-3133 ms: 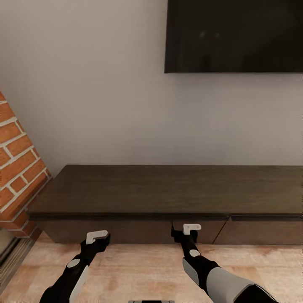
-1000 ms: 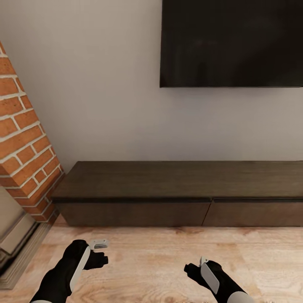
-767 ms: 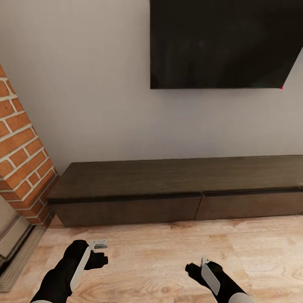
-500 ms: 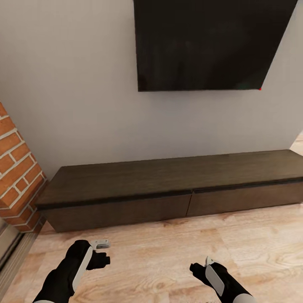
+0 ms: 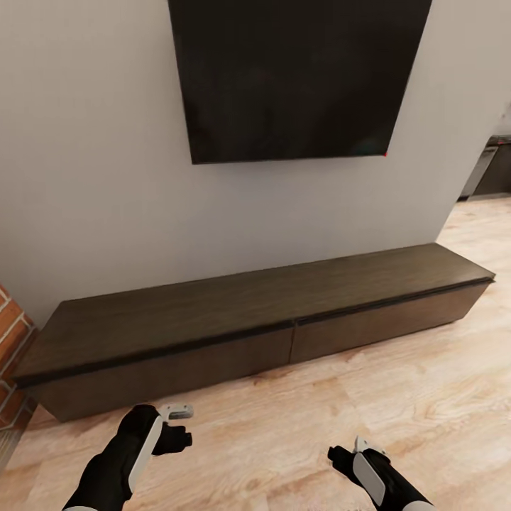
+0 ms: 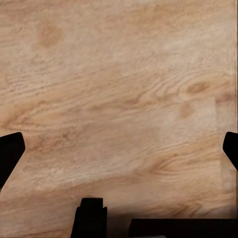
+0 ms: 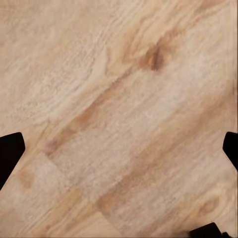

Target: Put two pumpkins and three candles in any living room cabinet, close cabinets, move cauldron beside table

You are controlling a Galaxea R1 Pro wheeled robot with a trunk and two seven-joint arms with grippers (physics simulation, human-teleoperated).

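cabinet (image 5: 213,312) against the wall (image 5: 92,177), television (image 5: 298,74) above, floor (image 5: 298,419) before it.

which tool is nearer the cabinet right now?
Left. The left tool hangs just short of the cabinet front; the right tool sits farther back over the floor.

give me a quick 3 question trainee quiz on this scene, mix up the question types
1. True or false: both front panels of the cabinet look shut.
2. What hangs on the wall above it? A) shelf B) dark screen C) mirror
3. Fill in: both wrist views look down at the wooden ___.

Key:
1. True.
2. B, the dark screen.
3. Floor; the left gripper and right gripper hang over it, fingers spread, holding nothing.
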